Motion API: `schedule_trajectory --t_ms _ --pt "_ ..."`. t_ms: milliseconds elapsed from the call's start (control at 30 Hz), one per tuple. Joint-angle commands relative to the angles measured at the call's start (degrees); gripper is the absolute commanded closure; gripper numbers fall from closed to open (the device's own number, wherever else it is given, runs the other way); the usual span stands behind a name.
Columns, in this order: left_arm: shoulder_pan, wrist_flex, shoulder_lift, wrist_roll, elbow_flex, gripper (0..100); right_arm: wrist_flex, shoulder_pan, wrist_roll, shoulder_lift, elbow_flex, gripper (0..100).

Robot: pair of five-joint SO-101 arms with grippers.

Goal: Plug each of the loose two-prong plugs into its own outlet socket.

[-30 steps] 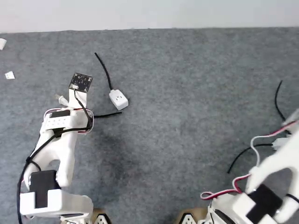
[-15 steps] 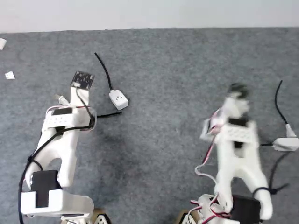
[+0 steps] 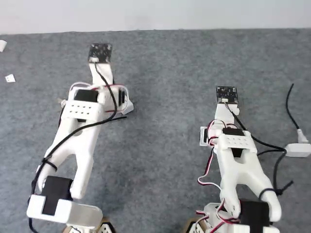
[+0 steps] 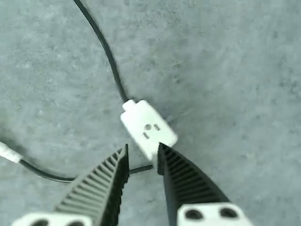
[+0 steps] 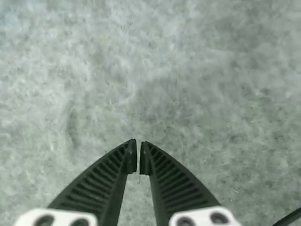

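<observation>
One outlet socket [image 4: 148, 128] is lying on the worktop [image 4: 235, 70] just ahead of the slightly parted, empty left end effector [image 4: 141, 153], long axis angling away, while the closed right end effector [image 5: 138, 146] is hanging farther off.

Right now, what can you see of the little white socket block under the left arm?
The outlet socket is a small white, plastic-looking block lying flat on the gray carpet, slot face up and empty. Its near end sits below the open tips of the left end effector; contact is unclear. A black cord leaves its other end.
</observation>
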Motion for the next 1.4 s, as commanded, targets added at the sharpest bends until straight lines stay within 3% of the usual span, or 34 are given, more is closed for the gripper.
schedule_trajectory --t_ms 0,300,433,567,700,1067,1367 --pt "1.49 2.90 4.84 5.36 -8.75 90 0.31 0.40 0.79 -0.04 -3.43 98.7" --pt "1.05 6.33 27.16 8.00 -26.15 90 1.45 -3.12 0.97 -0.04 -3.16 98.7" --pt "1.05 6.33 31.38 8.18 -31.69 90 1.71 -5.49 5.63 -0.04 -3.16 98.7" --pt "0.44 6.59 34.64 11.25 -35.56 77 1.54 -6.02 7.47 -0.04 -3.16 98.7" --pt "-0.09 7.30 36.13 14.42 -36.18 67 1.45 -7.43 9.32 -0.04 -3.25 98.7" --pt "-4.22 19.25 30.15 19.60 -35.65 67 -1.71 -10.59 10.29 2.15 -3.69 98.7" --pt "-2.29 14.51 30.07 20.22 -29.41 67 -1.19 -10.24 10.20 4.26 -5.54 99.0"
